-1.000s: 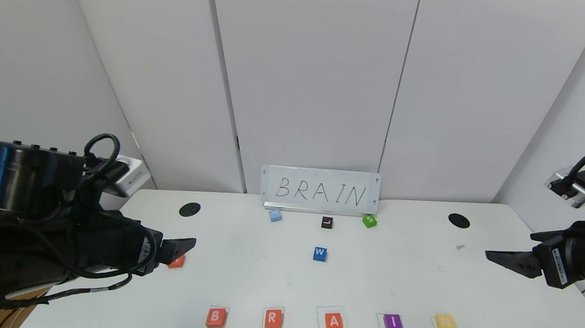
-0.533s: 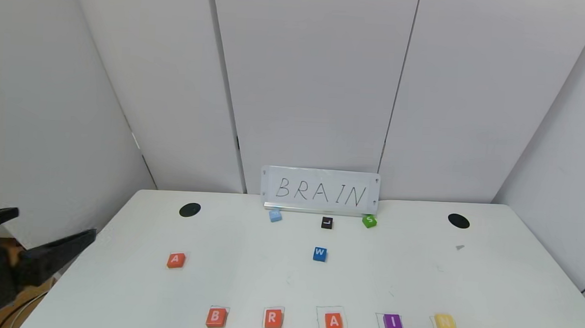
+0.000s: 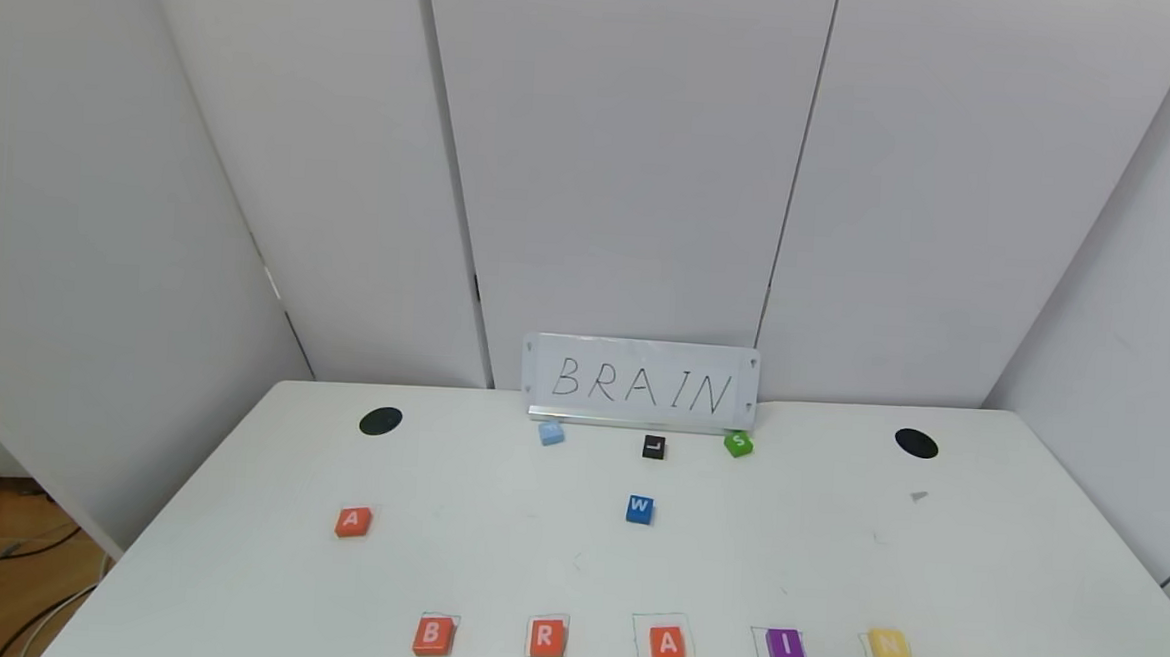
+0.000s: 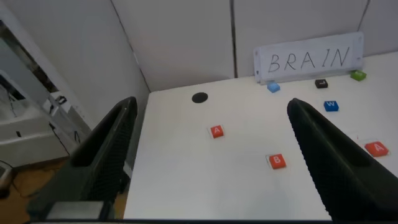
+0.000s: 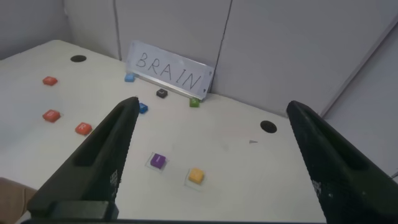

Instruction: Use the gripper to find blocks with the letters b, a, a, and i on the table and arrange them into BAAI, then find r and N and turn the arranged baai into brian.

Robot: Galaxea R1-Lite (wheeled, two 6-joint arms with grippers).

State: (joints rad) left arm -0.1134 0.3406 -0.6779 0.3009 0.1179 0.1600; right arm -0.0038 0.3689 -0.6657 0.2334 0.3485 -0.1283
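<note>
**Flagging risks: row reads BRAIN, arms pulled back**

Left end effector (image 4: 208, 155) and right end effector (image 5: 211, 162) both spread wide, holding nothing, off the table (image 3: 984, 550) edges and outside the head view. B (image 3: 432, 635), R (image 3: 546, 638), A (image 3: 667, 645), I (image 3: 785, 647), N (image 3: 891, 647) sit in a row, well ahead of both. Spare A (image 3: 353, 522) lies apart, nearest the left end effector.

Risks:
- N overhangs its drawn square; a nudge to fix it could bump I.
- Task says "brian"; sign (image 3: 640, 383) says BRAIN. Swapping letters would break the row.
</note>
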